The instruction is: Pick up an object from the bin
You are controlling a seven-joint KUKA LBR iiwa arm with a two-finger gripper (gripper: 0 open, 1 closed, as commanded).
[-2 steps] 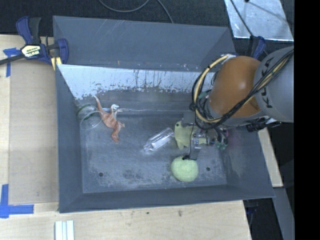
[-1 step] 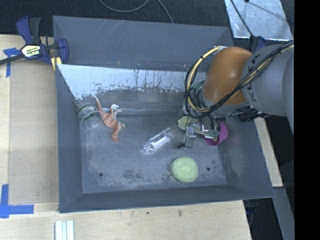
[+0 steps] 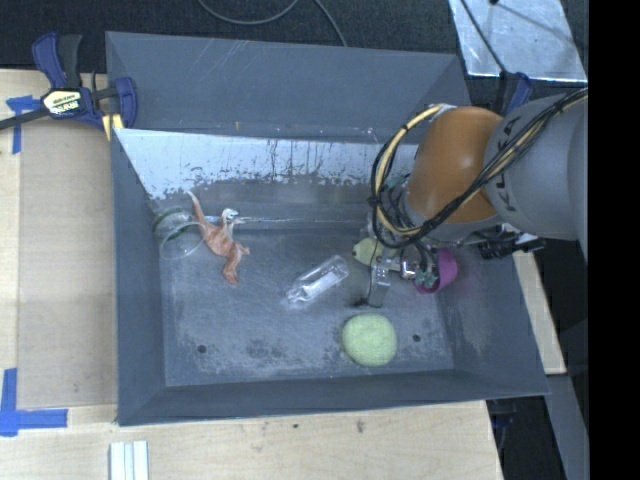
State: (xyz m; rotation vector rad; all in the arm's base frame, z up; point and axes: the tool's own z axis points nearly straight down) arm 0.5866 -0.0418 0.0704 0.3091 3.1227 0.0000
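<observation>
At the 10 o'clock corner of the bin floor a clear round cup is seen lying against the back wall, probably where it was left loose. Just to its 3 o'clock side a tan toy dinosaur is laid flat, its body running from 11 to 5 o'clock.

Near the floor's middle lies a clear oblong piece. Its long axis runs from 8 to 2 o'clock, and the 2 o'clock end is turned toward the gripper. A green ball rests toward 5 o'clock, apart from the front wall; no long axis is offered by it.

The gripper is lowered close to the floor between these two, with the clear piece at its 9 o'clock and the ball at its 6 o'clock. It is judged to be so placed that either could be taken. Whether it is open or closed cannot be told, and nothing is seen held in it. A purple thing is partly covered by the wrist at the gripper's 3 o'clock.
</observation>
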